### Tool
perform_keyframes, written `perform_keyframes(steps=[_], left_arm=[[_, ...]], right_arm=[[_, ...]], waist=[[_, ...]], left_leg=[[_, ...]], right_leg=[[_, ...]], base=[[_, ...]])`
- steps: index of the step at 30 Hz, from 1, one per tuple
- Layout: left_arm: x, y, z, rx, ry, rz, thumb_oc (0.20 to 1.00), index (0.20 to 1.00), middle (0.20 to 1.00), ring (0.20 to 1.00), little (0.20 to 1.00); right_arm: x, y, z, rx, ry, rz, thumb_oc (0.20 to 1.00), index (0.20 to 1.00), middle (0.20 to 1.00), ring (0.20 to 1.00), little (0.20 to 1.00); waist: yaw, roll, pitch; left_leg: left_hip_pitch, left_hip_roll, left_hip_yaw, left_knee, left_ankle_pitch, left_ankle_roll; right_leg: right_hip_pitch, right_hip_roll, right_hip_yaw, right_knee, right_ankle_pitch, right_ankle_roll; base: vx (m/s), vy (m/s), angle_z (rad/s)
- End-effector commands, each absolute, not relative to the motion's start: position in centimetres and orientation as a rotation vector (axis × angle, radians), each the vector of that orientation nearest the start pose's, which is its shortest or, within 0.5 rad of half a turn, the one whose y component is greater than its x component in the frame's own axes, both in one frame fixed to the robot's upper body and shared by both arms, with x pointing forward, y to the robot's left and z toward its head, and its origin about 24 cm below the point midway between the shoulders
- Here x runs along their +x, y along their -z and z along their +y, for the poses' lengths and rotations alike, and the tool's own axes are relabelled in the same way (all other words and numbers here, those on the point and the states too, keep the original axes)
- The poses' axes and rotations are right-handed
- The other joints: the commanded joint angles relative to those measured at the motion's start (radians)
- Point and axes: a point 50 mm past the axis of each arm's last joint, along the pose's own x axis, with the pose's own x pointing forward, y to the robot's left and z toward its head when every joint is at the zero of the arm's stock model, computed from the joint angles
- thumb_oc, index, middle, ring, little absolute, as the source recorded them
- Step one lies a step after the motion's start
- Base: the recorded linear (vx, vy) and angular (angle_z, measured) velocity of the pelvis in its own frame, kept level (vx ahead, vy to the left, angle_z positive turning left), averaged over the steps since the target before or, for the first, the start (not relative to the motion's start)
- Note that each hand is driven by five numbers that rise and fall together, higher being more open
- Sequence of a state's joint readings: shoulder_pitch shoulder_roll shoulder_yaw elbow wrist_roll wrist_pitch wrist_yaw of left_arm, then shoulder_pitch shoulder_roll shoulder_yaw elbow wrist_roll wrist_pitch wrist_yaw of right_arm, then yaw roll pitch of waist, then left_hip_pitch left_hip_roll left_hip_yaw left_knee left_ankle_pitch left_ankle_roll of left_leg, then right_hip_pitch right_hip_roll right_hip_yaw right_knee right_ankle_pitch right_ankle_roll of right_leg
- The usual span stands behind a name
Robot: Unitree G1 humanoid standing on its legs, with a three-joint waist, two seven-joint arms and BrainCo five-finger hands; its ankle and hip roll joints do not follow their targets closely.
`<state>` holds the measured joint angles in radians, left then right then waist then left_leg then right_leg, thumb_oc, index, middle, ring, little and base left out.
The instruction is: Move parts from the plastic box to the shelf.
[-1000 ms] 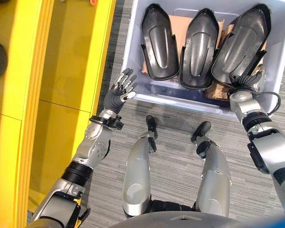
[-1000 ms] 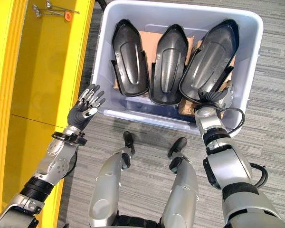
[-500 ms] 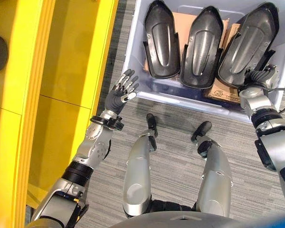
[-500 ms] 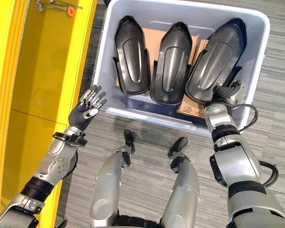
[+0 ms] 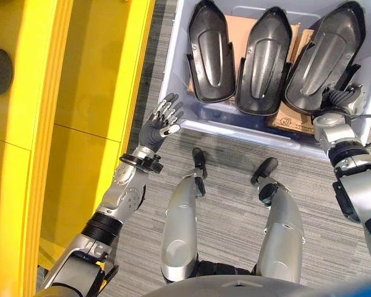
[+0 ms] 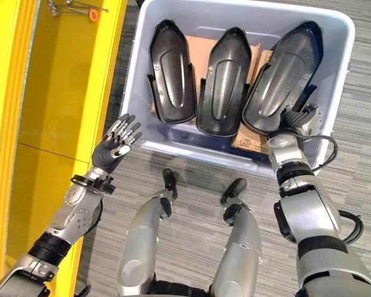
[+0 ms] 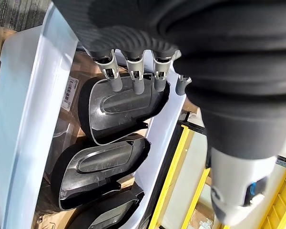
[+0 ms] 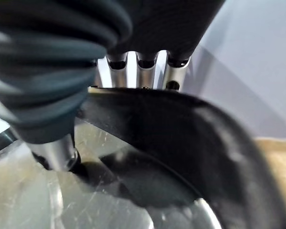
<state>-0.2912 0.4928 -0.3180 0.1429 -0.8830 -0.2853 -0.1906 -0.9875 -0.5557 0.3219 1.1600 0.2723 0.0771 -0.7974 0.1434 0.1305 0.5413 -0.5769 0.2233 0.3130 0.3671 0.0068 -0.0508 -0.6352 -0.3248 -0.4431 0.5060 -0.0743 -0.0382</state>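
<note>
Silver-grey arms, black ribbed bands at forearm joints. Left hand (image 6: 114,146): dark ribbed cover, silver fingers, dark tips. Right hand (image 6: 297,120): same build. Silver thumb segment with small blue mark.

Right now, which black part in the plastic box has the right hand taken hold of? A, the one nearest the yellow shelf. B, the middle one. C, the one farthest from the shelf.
C: the right hand grips the near rim of the black part farthest from the yellow shelf.

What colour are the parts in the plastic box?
Glossy black parts, clearest in the right eye view.
</note>
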Motion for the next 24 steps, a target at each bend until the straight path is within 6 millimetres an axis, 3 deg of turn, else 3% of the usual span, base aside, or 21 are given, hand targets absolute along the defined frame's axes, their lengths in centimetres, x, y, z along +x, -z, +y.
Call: perform_keyframes(steps=[1, 7, 15, 24], left_arm=[[28.9, -11.2, 15.9, -0.356, 0.465, -0.339, 1.0, 1.0, 1.0, 1.0, 1.0], [28.7, -11.1, 16.2, -0.35, 0.472, -0.327, 1.0, 1.0, 1.0, 1.0, 1.0], [28.9, -11.2, 17.1, -0.331, 0.481, -0.298, 1.0, 1.0, 1.0, 1.0, 1.0], [29.0, -10.7, 17.3, -0.323, 0.479, -0.257, 1.0, 1.0, 1.0, 1.0, 1.0]], right_arm=[[34.1, -7.2, -30.7, -0.619, 1.012, 0.293, 0.2, 0.2, 0.2, 0.2, 0.2], [34.7, -9.8, -30.7, -0.694, 1.068, 0.133, 0.2, 0.2, 0.2, 0.2, 0.2], [35.2, -12.7, -31.4, -0.727, 1.095, 0.047, 0.2, 0.2, 0.2, 0.2, 0.2], [35.4, -13.8, -32.3, -0.783, 1.076, 0.044, 0.2, 0.2, 0.2, 0.2, 0.2]], waist=[[0.007, 0.045, -0.021], [-0.002, 0.033, -0.021], [-0.007, 0.002, -0.021], [0.003, -0.019, -0.043]], left_leg=[[0.005, 0.052, 0.057, -0.076, 0.025, -0.07], [0.082, 0.048, 0.063, -0.105, 0.027, -0.067], [0.239, 0.044, 0.078, -0.153, 0.028, -0.059], [0.328, 0.039, 0.066, -0.198, 0.048, -0.059]], right_leg=[[0.008, -0.084, 0.033, 0.07, -0.043, 0.156], [0.078, -0.071, 0.036, 0.037, -0.039, 0.165], [0.228, -0.056, 0.026, -0.021, -0.036, 0.181], [0.332, -0.039, 0.015, -0.061, -0.034, 0.182]], base=[[-0.02, -0.01, -0.04], [0.0, -0.004, -0.01], [0.0, -0.017, -0.07], [0.04, -0.002, -0.06]])
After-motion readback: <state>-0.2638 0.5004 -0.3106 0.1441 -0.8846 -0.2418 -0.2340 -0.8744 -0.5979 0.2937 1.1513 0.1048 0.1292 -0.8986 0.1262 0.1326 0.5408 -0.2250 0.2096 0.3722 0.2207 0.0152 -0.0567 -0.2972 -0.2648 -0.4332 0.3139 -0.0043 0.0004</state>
